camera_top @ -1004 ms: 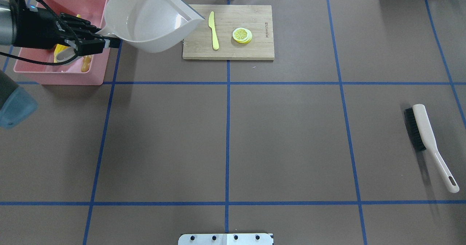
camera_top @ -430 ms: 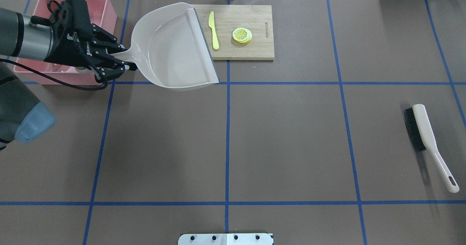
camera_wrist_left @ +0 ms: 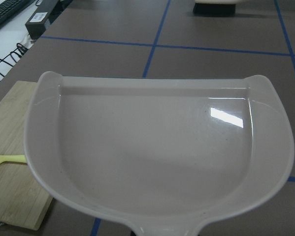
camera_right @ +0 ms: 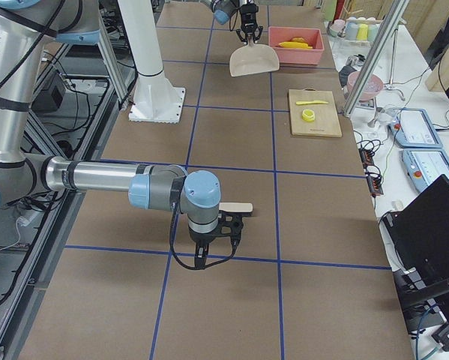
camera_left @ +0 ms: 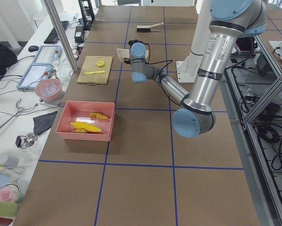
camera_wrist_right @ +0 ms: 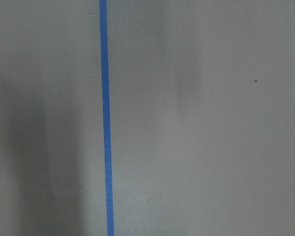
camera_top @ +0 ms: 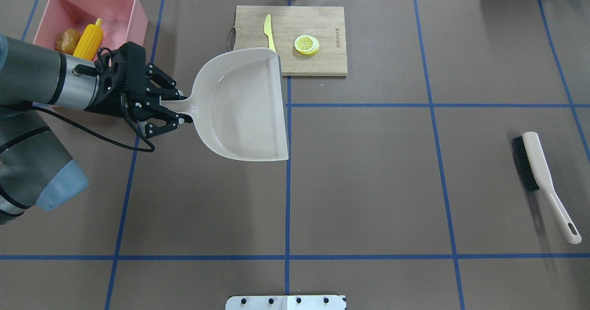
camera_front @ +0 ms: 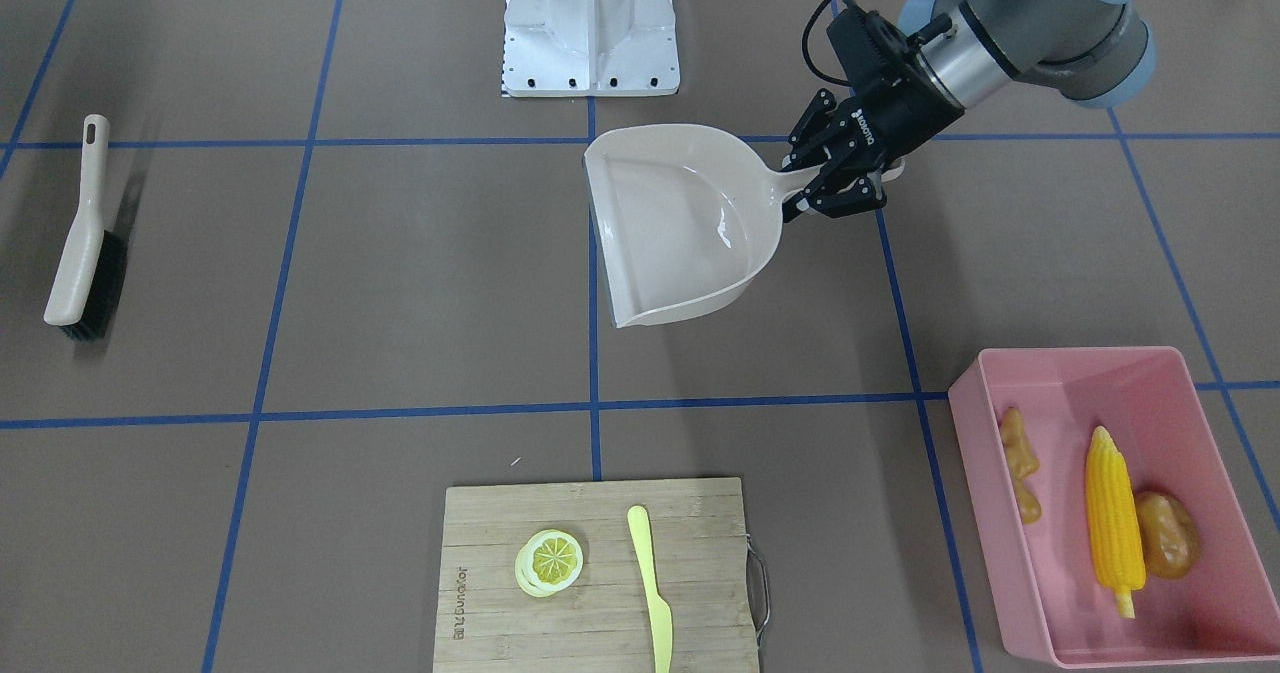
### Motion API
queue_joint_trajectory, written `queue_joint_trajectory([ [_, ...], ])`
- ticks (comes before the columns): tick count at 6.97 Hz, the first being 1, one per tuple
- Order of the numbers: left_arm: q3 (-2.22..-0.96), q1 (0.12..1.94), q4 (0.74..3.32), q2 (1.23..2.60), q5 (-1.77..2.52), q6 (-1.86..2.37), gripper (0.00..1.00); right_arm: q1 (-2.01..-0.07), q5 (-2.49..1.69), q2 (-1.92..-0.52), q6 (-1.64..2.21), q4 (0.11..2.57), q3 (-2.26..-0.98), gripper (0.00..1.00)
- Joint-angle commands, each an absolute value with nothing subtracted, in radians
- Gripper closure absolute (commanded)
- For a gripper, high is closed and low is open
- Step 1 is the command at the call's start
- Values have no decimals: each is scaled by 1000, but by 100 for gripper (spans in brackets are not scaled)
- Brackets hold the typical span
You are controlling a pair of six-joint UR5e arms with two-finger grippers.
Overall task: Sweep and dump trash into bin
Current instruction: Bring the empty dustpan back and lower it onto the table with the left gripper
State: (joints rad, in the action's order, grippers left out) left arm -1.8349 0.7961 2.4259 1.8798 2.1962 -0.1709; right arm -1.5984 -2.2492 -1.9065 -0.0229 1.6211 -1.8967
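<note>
While the left gripper (camera_top: 177, 109) is clamped on the handle of the dustpan (camera_top: 244, 102), the pan hangs level over the table (camera_top: 368, 185) beside the cutting board (camera_top: 322, 61). The bin (camera_front: 1060, 365) stands apart, holding the corn (camera_front: 1112, 518) between the potato (camera_front: 1165, 535) and ginger (camera_front: 1020, 473). A knife (camera_top: 267, 29) and lemon slice (camera_top: 306, 44) lie on the board. The brush (camera_top: 539, 172) lies far off near the right gripper (camera_right: 217, 247), which is open.

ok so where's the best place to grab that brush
Probably best to grip the brush by its slim beige handle, between the bristle head and the hang hole. Come straight down from above, jaws across the handle's width: it lies flat, bristles pointing sideways, with the handle end nearest the robot.
</note>
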Motion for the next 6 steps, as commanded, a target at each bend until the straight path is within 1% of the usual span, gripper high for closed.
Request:
queue_joint_trajectory([
  [1, -1775, 723, 2305, 1879, 2192, -296, 100, -1598, -2250, -1905, -23, 1620, -1893, 0],
  [3, -1752, 710, 2298, 1878, 2197, -284, 100, -1598, -2249, -1904, -23, 1618, -1891, 0],
  [4, -1756, 710, 2298, 1844, 2198, -285, 100, -1598, -2249, -1904, -23, 1618, -1891, 0],
  [6, -1715, 701, 2298, 1848, 2198, -287, 100, -1598, -2249, -1904, -23, 1618, -1891, 0],
])
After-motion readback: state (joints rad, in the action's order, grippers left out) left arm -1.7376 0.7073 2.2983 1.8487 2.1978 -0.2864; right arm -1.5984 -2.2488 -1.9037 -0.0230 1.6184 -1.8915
